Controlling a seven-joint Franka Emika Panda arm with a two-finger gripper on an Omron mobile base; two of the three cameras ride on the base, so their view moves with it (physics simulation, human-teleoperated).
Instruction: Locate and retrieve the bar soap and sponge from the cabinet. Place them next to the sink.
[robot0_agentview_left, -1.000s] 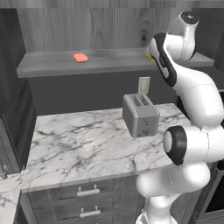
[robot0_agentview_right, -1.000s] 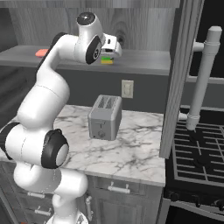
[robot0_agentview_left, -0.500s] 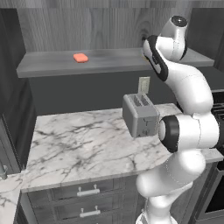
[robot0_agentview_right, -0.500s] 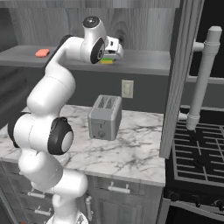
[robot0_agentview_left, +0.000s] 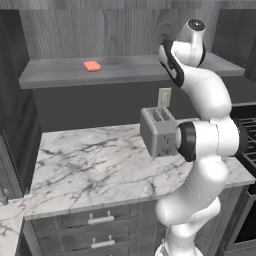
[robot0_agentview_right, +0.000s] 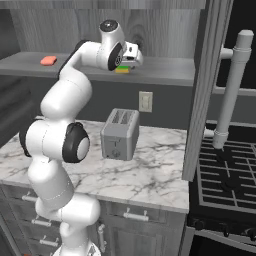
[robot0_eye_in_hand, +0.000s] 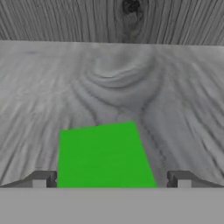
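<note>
While the finger tips (robot0_eye_in_hand: 43, 179) are standing wide apart at 8 and 4 o'clock, flanking the sponge (robot0_eye_in_hand: 105, 155) without touching, the gripper (robot0_agentview_right: 133, 56) is hovering over the cabinet (robot0_agentview_right: 165, 75) shelf, arm reaching high; the bar soap (robot0_agentview_left: 92, 66) is lying toward 9 o'clock.

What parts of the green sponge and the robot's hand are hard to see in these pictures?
- Sponge: in the hand view its near end is cut off at the bottom of the picture.
- Sponge in the right base view: a small strip shows; the hand covers the rest.
- Gripper: just the two fingertips poke up, either side of the sponge, so contact is unclear.
- Left base view: the arm blocks that stretch of the cabinet shelf.
</note>
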